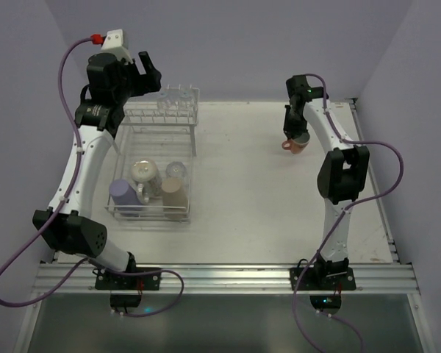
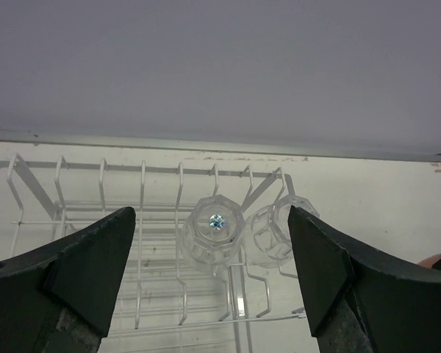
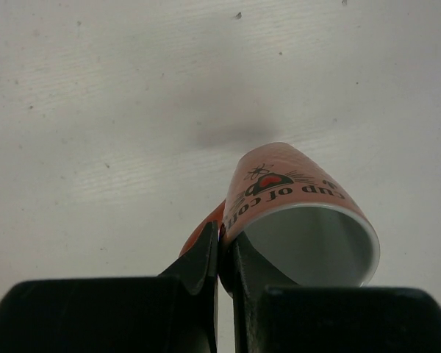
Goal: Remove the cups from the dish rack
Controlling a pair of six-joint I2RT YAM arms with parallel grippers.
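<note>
The white wire dish rack (image 1: 154,165) stands at the left. Its upper shelf (image 2: 103,220) holds several clear glasses (image 1: 175,99), upside down on the prongs; two show in the left wrist view (image 2: 214,239). Its lower basket holds a lavender cup (image 1: 123,195), a tan tumbler (image 1: 173,193) and a white mug (image 1: 145,174). My left gripper (image 1: 148,70) is open and empty, above and just short of the glasses. My right gripper (image 3: 224,254) is shut on the rim of the salmon-pink mug (image 3: 298,209), held just above the table at the far right (image 1: 297,144).
The table's far edge meets the lavender wall just behind the rack (image 2: 220,143). The table's right edge (image 1: 375,184) lies beyond the right arm. Bare white tabletop (image 1: 250,191) lies between the rack and the right arm.
</note>
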